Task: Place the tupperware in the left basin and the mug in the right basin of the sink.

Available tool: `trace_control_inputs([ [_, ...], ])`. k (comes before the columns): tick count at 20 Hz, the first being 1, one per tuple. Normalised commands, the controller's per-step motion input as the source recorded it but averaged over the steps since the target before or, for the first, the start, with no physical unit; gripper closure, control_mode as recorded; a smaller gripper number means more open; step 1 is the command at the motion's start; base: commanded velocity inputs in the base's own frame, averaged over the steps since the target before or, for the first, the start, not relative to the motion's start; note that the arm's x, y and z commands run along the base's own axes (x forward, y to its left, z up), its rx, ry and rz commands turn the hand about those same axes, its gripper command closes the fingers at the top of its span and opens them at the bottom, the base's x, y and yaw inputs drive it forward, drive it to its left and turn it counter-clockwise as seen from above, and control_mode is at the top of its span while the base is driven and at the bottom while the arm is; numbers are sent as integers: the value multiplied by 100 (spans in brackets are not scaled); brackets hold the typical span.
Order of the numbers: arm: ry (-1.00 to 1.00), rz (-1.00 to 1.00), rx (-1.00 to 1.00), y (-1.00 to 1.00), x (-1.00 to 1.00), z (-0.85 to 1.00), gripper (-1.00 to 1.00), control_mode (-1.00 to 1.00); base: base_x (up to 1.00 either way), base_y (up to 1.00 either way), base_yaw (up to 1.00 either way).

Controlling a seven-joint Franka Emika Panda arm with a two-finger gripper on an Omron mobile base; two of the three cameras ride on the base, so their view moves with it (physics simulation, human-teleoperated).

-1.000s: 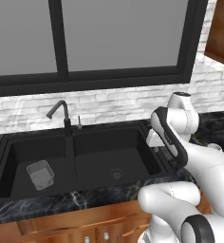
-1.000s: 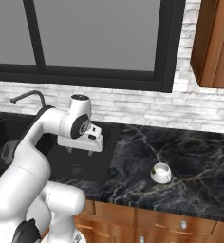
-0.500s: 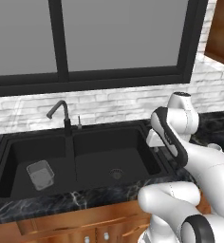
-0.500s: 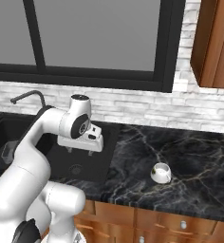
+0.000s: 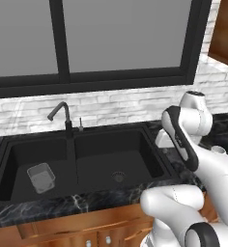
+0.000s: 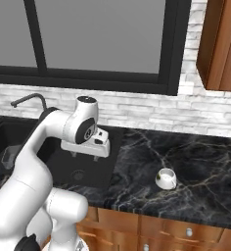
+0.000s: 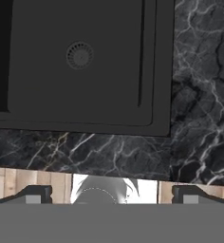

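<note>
The translucent grey tupperware [image 5: 41, 177] lies in the left basin [image 5: 19, 157] of the black sink [image 5: 149, 130]. To the right of the divider, the right basin [image 5: 130, 157] holds only its round drain [image 7: 79, 55]. On the dark marble counter to the right of the sink stands the white mug [image 6: 166, 178]. My gripper [image 6: 88, 155] hangs open and holding nothing over the right rim of the right basin, well left of the mug. In the hand view its fingertips [image 7: 35, 194] stand far apart.
A black gooseneck faucet [image 5: 63, 116] rises behind the divider. The marble counter [image 6: 196, 162] stretches to the right of the sink, under a wooden wall cabinet [image 6: 220, 44]. A window runs along the white brick wall behind. Wooden cabinet fronts [image 6: 151, 230] line the counter's front.
</note>
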Motion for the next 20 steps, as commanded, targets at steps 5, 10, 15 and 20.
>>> trace_control_inputs([
  [5, -13, 12, 0, -26, -30, 17, -100, -100, 0, 0, 0],
  [10, -9, 13, 0, -25, -27, 16, -100, -100, 0, 0, 0],
  [15, 0, 17, 0, -34, -23, 15, -100, -100, 0, 0, 0],
  [20, 0, 18, 0, -42, -25, 13, -100, -100, 0, 0, 0],
])
